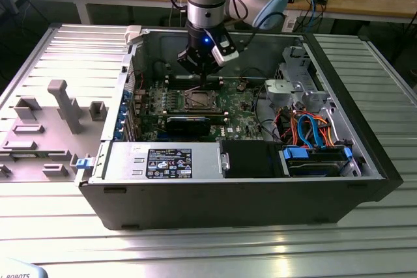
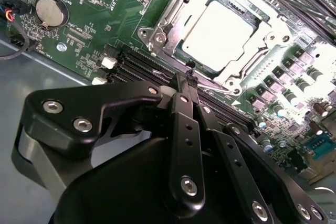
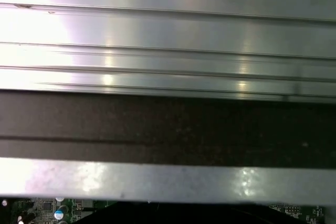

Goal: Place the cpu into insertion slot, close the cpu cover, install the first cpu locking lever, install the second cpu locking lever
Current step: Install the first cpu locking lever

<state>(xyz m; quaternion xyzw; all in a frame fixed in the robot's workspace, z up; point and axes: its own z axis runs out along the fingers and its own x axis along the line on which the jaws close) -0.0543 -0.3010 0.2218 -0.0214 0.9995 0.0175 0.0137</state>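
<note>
A ribbed metal table (image 1: 58, 226) holds an open computer case (image 1: 228, 187) in its middle. A grey plastic tray (image 1: 45, 128) lies flat near the table's edge, beside the case.

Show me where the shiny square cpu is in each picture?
Exterior view: the cpu sits in the socket on the green motherboard, just below the gripper.
Second wrist view: the cpu is the bright square inside the silvery cpu cover, beyond the gripper.
First wrist view: not in it.
Shared landmark: the green motherboard, also a thin strip in the first wrist view.
</note>
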